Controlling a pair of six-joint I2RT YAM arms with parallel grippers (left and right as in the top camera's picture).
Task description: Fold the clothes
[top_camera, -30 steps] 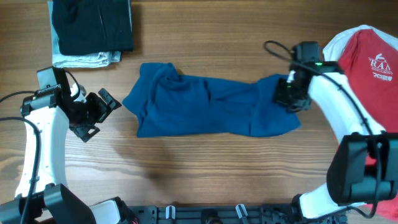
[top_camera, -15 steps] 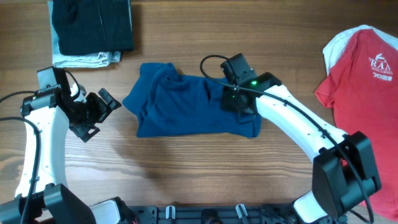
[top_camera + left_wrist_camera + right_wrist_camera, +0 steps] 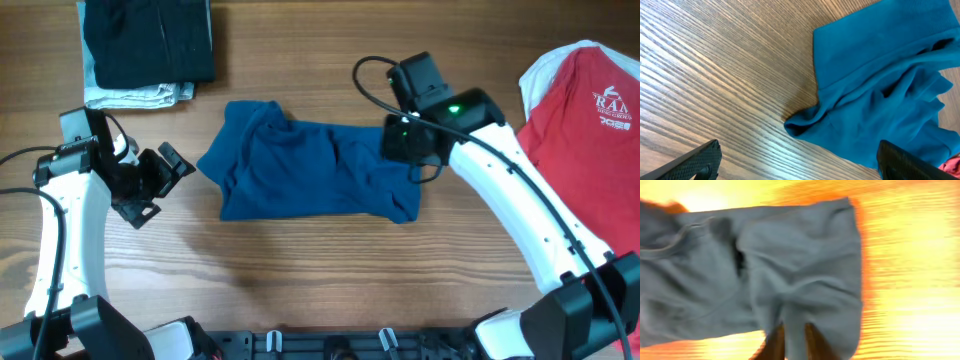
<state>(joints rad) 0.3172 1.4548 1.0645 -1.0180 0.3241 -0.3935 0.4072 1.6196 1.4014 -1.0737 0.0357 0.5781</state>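
Shirt lies bunched beneath the closed right claw, likely mid-fold, while the wide-open left claw hangs clear beside it, ready to assist.

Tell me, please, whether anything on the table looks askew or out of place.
The dark blue shirt mid-table is rumpled: its folded edges do not line up, and its left corner is bunched. The red T-shirt at the right lies unfolded.
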